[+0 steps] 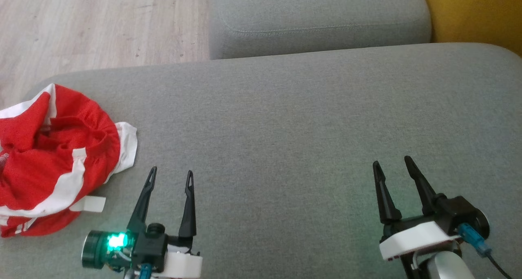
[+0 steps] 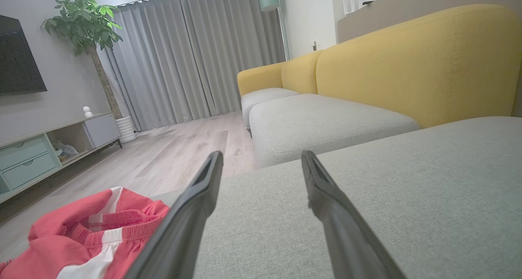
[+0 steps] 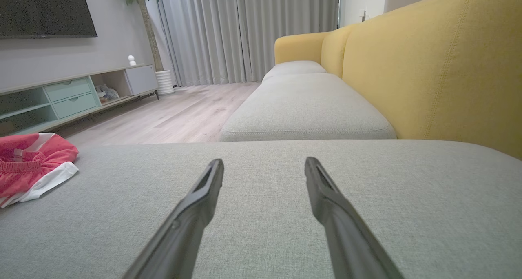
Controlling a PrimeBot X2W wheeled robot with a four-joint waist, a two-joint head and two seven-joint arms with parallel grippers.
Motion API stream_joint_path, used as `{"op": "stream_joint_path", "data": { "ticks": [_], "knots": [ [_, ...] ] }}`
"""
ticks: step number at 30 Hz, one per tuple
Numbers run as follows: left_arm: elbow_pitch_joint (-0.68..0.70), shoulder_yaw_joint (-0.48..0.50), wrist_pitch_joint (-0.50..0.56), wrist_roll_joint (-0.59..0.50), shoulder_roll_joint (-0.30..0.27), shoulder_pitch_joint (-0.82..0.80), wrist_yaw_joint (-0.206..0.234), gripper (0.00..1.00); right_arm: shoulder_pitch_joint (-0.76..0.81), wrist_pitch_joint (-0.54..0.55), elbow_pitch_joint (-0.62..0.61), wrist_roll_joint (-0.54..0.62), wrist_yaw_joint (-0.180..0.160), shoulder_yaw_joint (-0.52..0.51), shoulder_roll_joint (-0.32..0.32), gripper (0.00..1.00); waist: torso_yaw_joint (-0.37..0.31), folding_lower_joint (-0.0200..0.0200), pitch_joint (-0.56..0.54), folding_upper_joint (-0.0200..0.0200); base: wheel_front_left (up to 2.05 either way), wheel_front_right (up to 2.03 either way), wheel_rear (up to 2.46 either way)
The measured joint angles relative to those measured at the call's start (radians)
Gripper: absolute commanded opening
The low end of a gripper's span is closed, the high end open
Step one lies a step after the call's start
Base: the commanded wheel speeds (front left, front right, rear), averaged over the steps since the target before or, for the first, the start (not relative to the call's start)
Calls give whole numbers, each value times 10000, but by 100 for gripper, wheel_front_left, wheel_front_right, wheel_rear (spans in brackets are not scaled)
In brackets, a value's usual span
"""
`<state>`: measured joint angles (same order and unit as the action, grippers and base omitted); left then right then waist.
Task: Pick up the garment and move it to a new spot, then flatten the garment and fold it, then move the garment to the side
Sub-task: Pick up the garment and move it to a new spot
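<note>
Crumpled at left edge of cushion [image 1: 285,128]: garment [image 1: 53,156], likely soft, light, floppy. Best pinched at a raised red fold. Spread wide, empty: left tool [image 1: 171,171], right tool [image 1: 391,160].

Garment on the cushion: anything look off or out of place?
The red and white garment lies bunched in a heap at the left edge of the grey cushion, not flat. Nothing looks spilled or damaged.
</note>
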<state>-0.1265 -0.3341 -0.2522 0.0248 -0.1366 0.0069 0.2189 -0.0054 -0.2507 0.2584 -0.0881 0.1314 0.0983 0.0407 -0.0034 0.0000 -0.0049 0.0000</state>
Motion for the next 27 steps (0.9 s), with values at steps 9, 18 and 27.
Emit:
{"op": "stream_joint_path", "data": {
  "ticks": [9, 18, 27],
  "knots": [
    [-284, 19, 0, 6, 134, 3, -176, 100, 360, 0, 33, 35, 0, -355, 0, 100, 847, 0, -94, 0, 0, 0, 0],
    [-309, 261, 0, 6, 182, 38, -203, 100, 395, 0, 58, 105, 0, -196, 0, 100, 2879, 0, -77, 0, 0, 0, 0],
    [-56, 899, 0, 59, 255, 502, -54, 100, 280, 0, 38, 219, 0, 123, 0, 100, 4815, 1, 8, 0, 0, 0, 0]
  ]
}}
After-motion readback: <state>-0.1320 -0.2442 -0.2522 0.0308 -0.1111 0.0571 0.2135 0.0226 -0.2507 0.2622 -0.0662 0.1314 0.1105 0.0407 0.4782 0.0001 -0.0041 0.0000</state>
